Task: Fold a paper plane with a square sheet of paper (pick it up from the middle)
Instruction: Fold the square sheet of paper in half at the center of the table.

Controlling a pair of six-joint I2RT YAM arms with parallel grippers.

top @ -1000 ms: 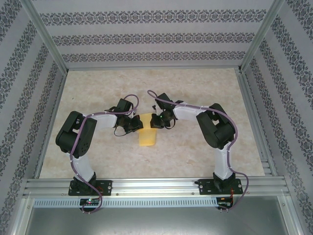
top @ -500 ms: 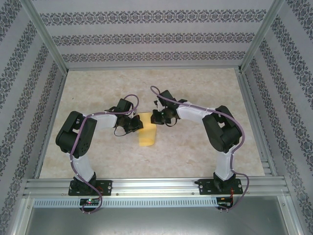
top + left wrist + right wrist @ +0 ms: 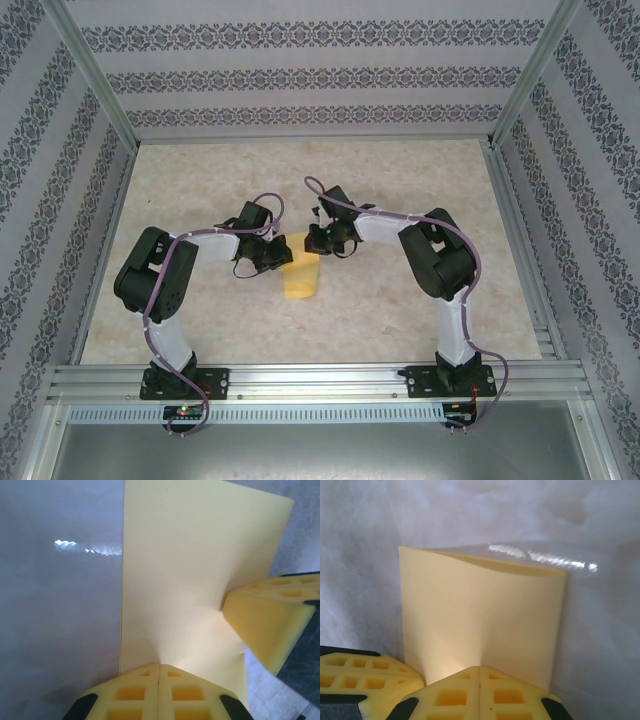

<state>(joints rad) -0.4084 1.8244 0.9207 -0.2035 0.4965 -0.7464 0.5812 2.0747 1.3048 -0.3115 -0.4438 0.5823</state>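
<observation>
Starting at your left, you are keeping the left gripper (image 3: pixel 159 667) with its jaws pressed together, pressing down the left side of the square sheet of paper (image 3: pixel 200 555), which is lying mid-table between the two arms. In the right wrist view the sheet is showing two layers gaping slightly at its far edge, so I am judging it doubled over once but not creased flat; the nose and wing folds are all remaining, and nothing pointed is taking shape yet. Moving right, the right gripper (image 3: pixel 480 669) is pressing and sliding over the same sheet, its pads just beside the left ones. The marbled table (image 3: pixel 380 310) is lying bare around the sheet, giving you room, with the aluminium frame (image 3: pixel 320 378) standing well apart.
</observation>
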